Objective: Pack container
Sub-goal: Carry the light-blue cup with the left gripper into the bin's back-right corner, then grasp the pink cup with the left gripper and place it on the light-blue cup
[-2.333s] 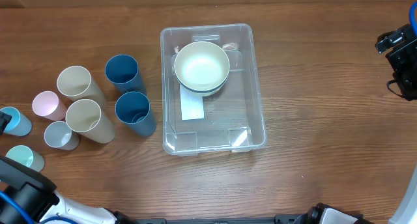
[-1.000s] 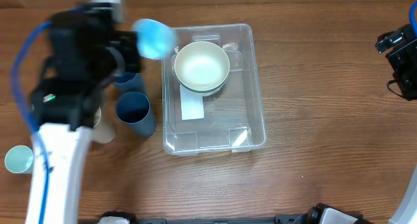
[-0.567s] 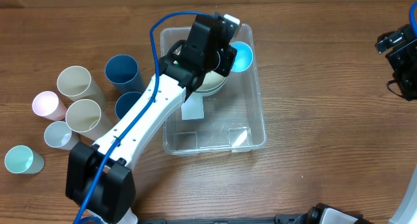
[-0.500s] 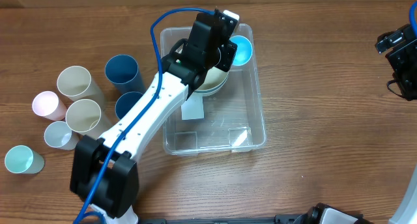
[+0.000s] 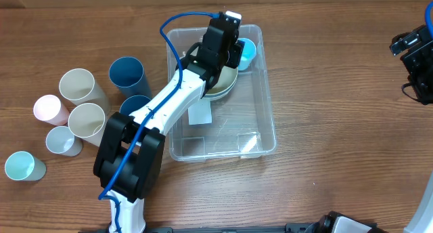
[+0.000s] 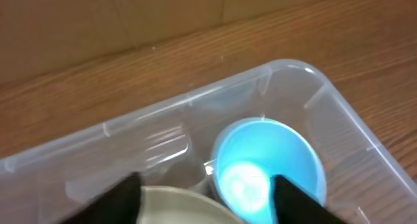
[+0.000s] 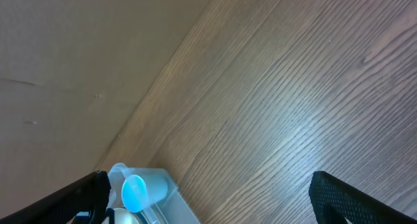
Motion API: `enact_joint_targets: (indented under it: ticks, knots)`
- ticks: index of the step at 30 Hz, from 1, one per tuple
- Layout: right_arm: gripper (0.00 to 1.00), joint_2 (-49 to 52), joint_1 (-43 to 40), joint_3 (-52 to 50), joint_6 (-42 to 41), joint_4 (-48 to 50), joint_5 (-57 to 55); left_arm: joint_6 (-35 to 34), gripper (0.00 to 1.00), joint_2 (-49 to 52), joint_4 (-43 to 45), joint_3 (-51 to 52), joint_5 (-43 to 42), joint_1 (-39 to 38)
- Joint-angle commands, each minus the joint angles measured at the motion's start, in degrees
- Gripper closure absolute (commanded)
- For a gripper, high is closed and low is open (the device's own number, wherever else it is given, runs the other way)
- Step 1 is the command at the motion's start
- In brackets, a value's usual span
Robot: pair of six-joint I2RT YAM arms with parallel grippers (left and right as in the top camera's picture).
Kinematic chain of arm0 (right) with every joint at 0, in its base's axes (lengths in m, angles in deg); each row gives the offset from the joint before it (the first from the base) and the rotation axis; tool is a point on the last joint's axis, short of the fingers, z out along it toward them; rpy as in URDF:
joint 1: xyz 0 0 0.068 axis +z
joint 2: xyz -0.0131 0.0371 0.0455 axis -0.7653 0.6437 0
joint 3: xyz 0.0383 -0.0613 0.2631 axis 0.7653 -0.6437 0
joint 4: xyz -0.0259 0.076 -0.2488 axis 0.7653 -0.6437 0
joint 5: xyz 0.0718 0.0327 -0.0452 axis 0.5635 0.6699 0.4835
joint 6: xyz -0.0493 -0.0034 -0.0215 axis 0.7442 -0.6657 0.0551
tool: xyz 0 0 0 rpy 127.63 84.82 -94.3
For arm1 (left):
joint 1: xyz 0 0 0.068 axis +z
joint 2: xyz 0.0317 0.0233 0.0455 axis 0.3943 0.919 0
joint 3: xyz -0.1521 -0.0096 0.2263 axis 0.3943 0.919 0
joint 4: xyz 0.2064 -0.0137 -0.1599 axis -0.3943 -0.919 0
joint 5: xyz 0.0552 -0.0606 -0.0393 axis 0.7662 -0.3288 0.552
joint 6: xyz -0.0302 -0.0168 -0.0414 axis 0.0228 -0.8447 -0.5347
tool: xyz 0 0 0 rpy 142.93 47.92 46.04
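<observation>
The container [image 5: 268,118] is a large clear bin in the middle of the table, with stacked pale bowls [image 5: 218,84] in its far half. A light blue cup [image 5: 247,51] sits in its far right corner, mouth up and slightly tilted. My left gripper [image 5: 232,49] hovers over that corner. In the left wrist view the left gripper [image 6: 208,201] stands open, its right finger [image 6: 296,198] overlapping the cup's lower edge and the bowl rim [image 6: 182,208] showing between the fingers. My right gripper [image 7: 218,198] is open over bare wood, far right of the container [image 7: 168,190].
Left of the bin stand two dark blue cups [image 5: 126,74], two beige cups [image 5: 80,85], a pink cup [image 5: 47,108], a grey cup [image 5: 61,139] and a pale teal cup [image 5: 19,166]. The right arm [image 5: 414,57] stays at the table's right edge.
My left arm swung in from the left with the light blue cup and carried it over the bowls. The cup now sits lower in the bin's far right corner. The right arm stayed still.
</observation>
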Motion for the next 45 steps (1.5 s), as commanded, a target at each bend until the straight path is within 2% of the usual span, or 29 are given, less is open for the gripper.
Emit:
enact_joint_targets:
  ticks: [1, 2, 4, 6, 8, 10, 11, 13, 14, 15, 17, 19, 23, 29, 31, 36, 41, 43, 45]
  knots:
    - [0.0, -0.15, 0.09, 0.35, -0.24, 0.26, -0.04, -0.7, 0.3, -6.19, -2.49, -3.21, 0.74, 0.31]
    - [0.0, -0.15, 0.09, 0.35, -0.24, 0.26, -0.04, -0.66, 0.24, -8.85, -5.4, -4.13, 0.76, 0.33]
    - [0.0, -0.15, 0.09, 0.35, -0.22, 0.26, -0.04, -0.57, 0.0, -14.14, -13.88, -6.58, 2.03, 0.66]
    - [0.0, -0.15, 0.09, 0.35, -0.24, 0.26, -0.04, -2.01, 0.0, -20.68, -26.03, -9.53, 8.59, 1.95]
    - [0.0, -0.15, 0.09, 0.35, -0.22, 0.26, -0.04, -7.85, 0.0, -27.04, -36.94, -11.04, 16.96, 4.63]
    - [0.0, -0.15, 0.09, 0.35, -0.22, 0.26, -0.04, -11.89, 0.0, -32.46, -44.98, -11.1, 18.8, 9.16]
    - [0.0, -0.15, 0.09, 0.35, -0.24, 0.26, -0.04, -14.14, 0.0, -37.88, -51.63, -11.1, 18.73, 16.96]
    - [0.0, -0.15, 0.09, 0.35, -0.22, 0.26, -0.04, -16.37, 0.0, -41.53, -56.5, -11.08, 16.96, 25.9]
    - [0.0, -0.15, 0.09, 0.35, -0.24, 0.26, -0.04, -16.31, 0.0, -43.28, -59.1, -11.08, 12.22, 34.6]
    - [0.0, -0.15, 0.09, 0.35, -0.24, 0.26, -0.04, -14.29, 0.0, -43.23, -61.75, -10.84, -0.04, 49.7]
    - [0.0, -0.15, 0.09, 0.35, -0.22, 0.26, -0.07, -13.68, 0.0, -40.59, -62.36, -9.77, -8.0, 59.89]
    - [0.0, -0.15, 0.09, 0.35, -0.24, 0.26, -0.04, -13.79, 0.0, -35.41, -62.36, -9.35, -7.5, 65.16]
    - [0.0, -0.15, 0.09, 0.35, -0.24, 0.26, -0.04, -16.11, 0.0, -20.7, -61.99, -9.35, -5.22, 70.29]
    - [0.0, -0.15, 0.09, 0.35, -0.24, 0.26, -0.04, -11.54, 0.01, -7.3, -60.22, -9.35, -5.16, 71.06]
    - [0.0, -0.15, 0.09, 0.35, -0.24, 0.26, -0.04, -8.24, 0.1, -4.92, -57.46, -9.35, -5.22, 71.06]
    - [0.0, -0.15, 0.09, 0.35, -0.24, 0.26, -0.04, -5.73, 0.33, 3.06, -53.59, -9.35, -7.8, 70.34]
    - [0.0, -0.15, 0.09, 0.35, -0.24, 0.26, -0.04, -4.63, 0.41, 5.88, -50.14, -9.35, -8.24, 70.29]
    - [0.0, -0.15, 0.09, 0.35, -0.22, 0.26, -0.04, -4.63, 0.6, 5.88, -49.07, -9.35, -8.24, 70.29]
    - [0.0, -0.15, 0.09, 0.35, -0.24, 0.26, -0.04, -4.22, 0.96, 5.86, -48.04, -9.49, -8.48, 70.27]
